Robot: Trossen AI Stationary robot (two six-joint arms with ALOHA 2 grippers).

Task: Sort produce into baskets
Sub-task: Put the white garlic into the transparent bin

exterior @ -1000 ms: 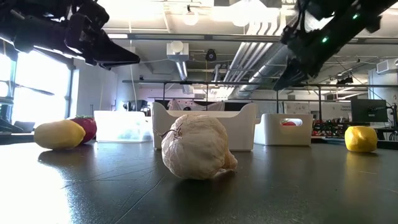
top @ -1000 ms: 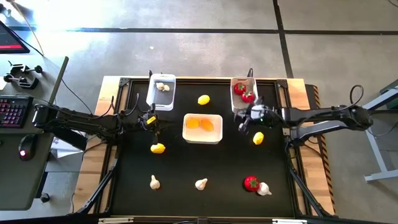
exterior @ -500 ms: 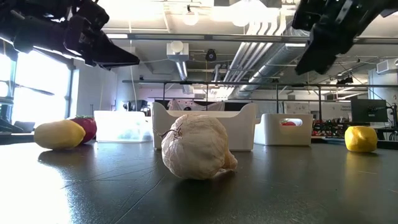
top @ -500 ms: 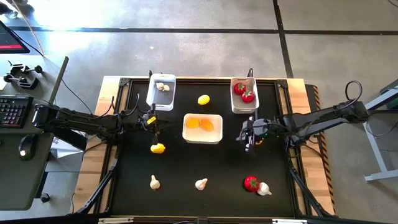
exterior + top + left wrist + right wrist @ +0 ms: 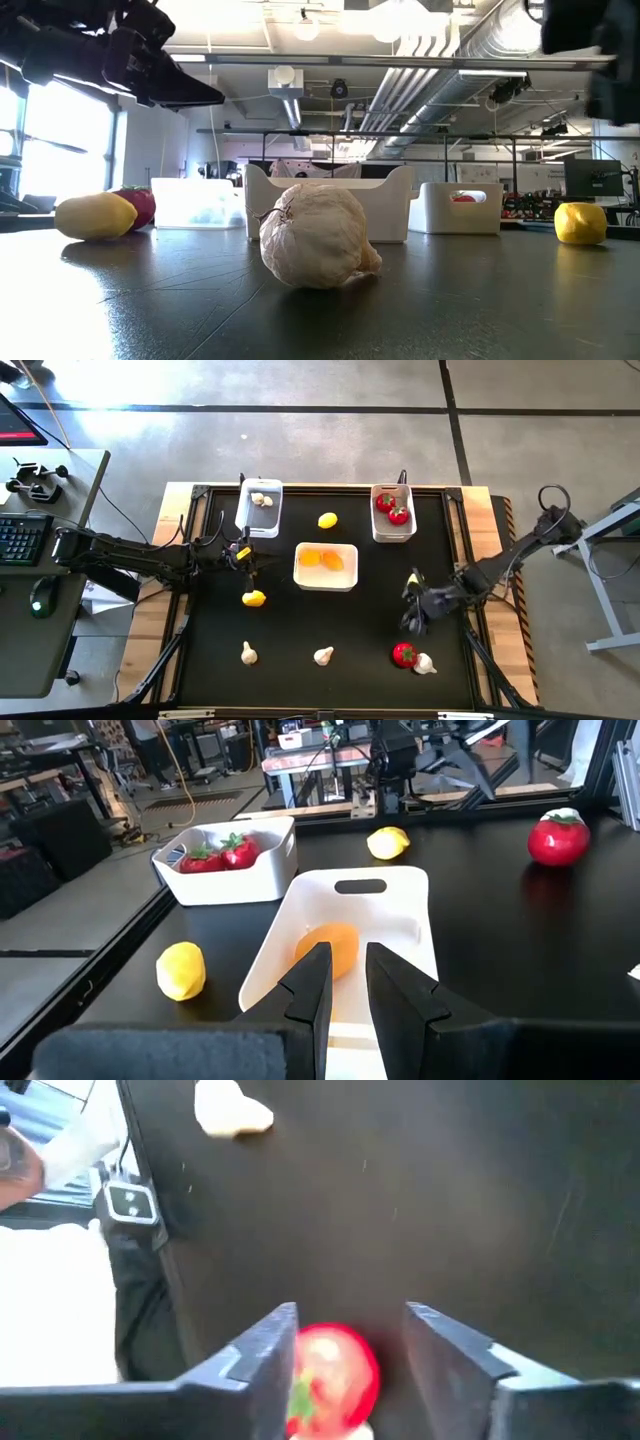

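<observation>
Now my right gripper (image 5: 415, 617) has swung away from the tomato basket (image 5: 392, 526) toward the near edge, fingers spread over the loose tomato (image 5: 404, 654); my left gripper (image 5: 243, 556) waits, nearly closed, empty.

table (image 5: 330, 625) black | baskets (image 5: 325, 566) white | tomato (image 5: 403, 654) red | lemon (image 5: 327, 520) yellow | garlic (image 5: 323, 655) whitish
</observation>
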